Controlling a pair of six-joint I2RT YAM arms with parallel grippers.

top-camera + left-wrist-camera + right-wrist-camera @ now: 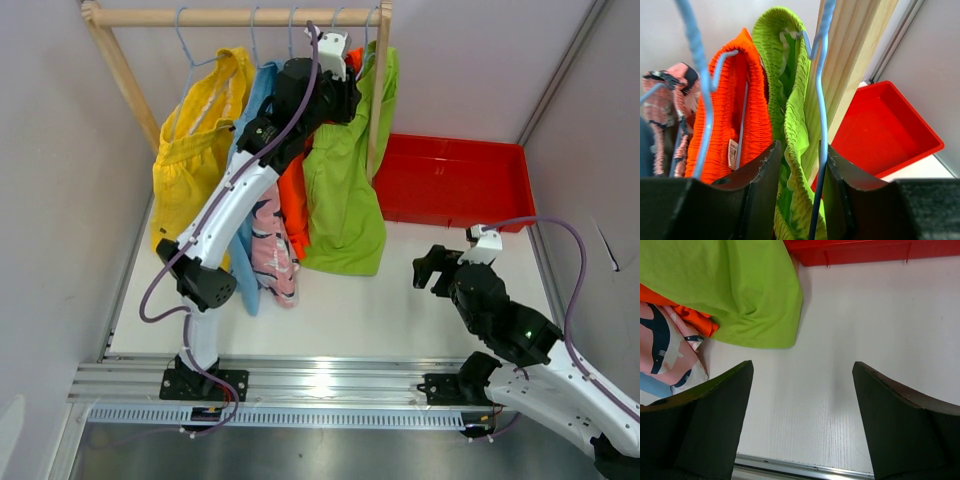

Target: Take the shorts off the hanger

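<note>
Top view: the left gripper [345, 95] is up at the wooden rack [240, 16], in among the lime green shorts [345, 200].

Left wrist: jaws narrowed around the green waistband and blue hanger wire [821, 100], grip unclear; orange shorts [735, 110] crowd alongside.

Right wrist: the right gripper [802, 365] has its jaws released above the bench [865, 315].

White tabletop [430, 310], matte, soft even light, faint shadows only; pale grey walls [60, 150] close in on left, back & right; wooden rack [230, 16] w/ crossbar on top stands at back left, its right post [377, 110] just beside red bin [470, 185] in back-right corner; aluminium rail [330, 385] along near edge, w/ bright glare mid-span.
</note>
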